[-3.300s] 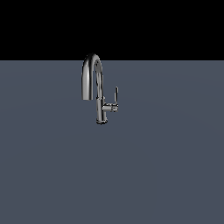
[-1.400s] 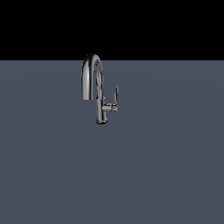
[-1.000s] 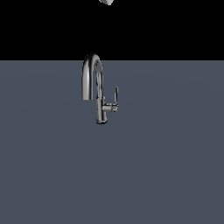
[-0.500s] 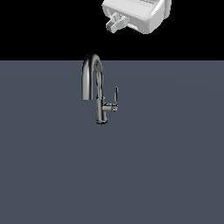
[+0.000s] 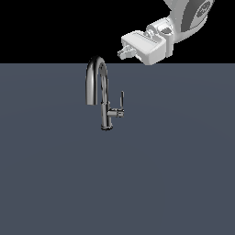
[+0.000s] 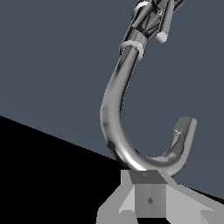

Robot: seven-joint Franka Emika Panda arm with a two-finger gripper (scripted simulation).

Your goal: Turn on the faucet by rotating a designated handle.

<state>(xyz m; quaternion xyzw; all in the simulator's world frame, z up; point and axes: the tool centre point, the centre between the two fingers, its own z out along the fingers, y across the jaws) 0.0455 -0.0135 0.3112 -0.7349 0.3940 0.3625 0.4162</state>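
The faucet [image 5: 103, 94] is a dark chrome tap with a tall arched spout, standing upright on the grey surface. Its handle [image 5: 121, 100] is a thin lever standing upright on a short stub on the side toward the exterior view's right. My gripper [image 5: 123, 51] hangs above and slightly to the exterior view's right of the spout, apart from the faucet; its fingers look pressed together and hold nothing. In the wrist view the gripper [image 6: 148, 177] shows just in front of the spout's arch [image 6: 114, 113], and the handle [image 6: 162, 30] lies farther off by the body.
The flat grey surface [image 5: 174, 174] stretches all around the faucet. Its far edge meets a black background behind the spout. The white arm [image 5: 188, 18] enters from the upper right of the exterior view.
The arm has come into view from the top of the exterior view and lowered toward the faucet's spout. The faucet and its handle have not moved.
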